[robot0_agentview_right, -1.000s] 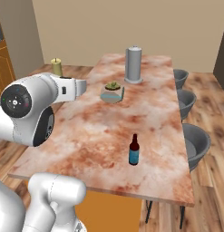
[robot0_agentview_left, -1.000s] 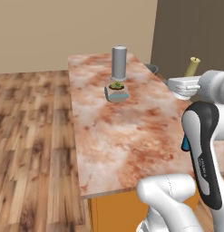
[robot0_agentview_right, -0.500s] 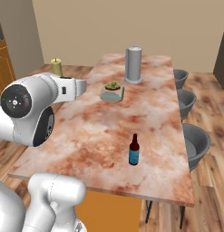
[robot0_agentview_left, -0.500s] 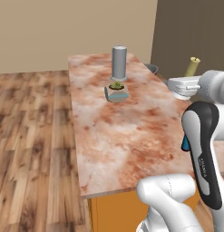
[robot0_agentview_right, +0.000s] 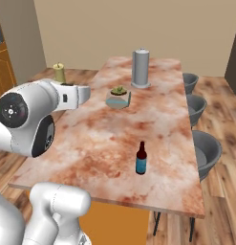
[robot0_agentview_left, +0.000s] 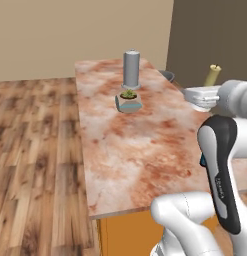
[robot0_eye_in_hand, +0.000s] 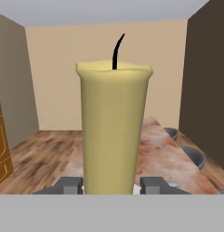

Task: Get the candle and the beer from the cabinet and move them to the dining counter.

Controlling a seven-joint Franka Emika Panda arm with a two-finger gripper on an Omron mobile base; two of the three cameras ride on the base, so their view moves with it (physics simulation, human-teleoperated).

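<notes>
The pale yellow candle (robot0_eye_in_hand: 112, 131) with a dark wick stands upright between my gripper's (robot0_eye_in_hand: 112, 185) fingertips, which are shut on its base. From the base views the candle (robot0_agentview_left: 212, 75) (robot0_agentview_right: 59, 72) is held up in the air at the end of my white arm, near the close end of the dining counter (robot0_agentview_left: 140, 150) (robot0_agentview_right: 100, 143). The beer (robot0_agentview_right: 141, 159), a dark bottle with a blue label, stands upright on the marble top toward its near right side. The cabinet is at the left edge of my hand view.
A tall grey cylinder (robot0_agentview_left: 131, 69) (robot0_agentview_right: 141, 68) and a small potted plant (robot0_agentview_left: 128, 101) (robot0_agentview_right: 119, 97) stand on the far half of the counter. Grey chairs (robot0_agentview_right: 205, 153) line its right side. Wooden floor (robot0_agentview_left: 35, 150) runs along its left.
</notes>
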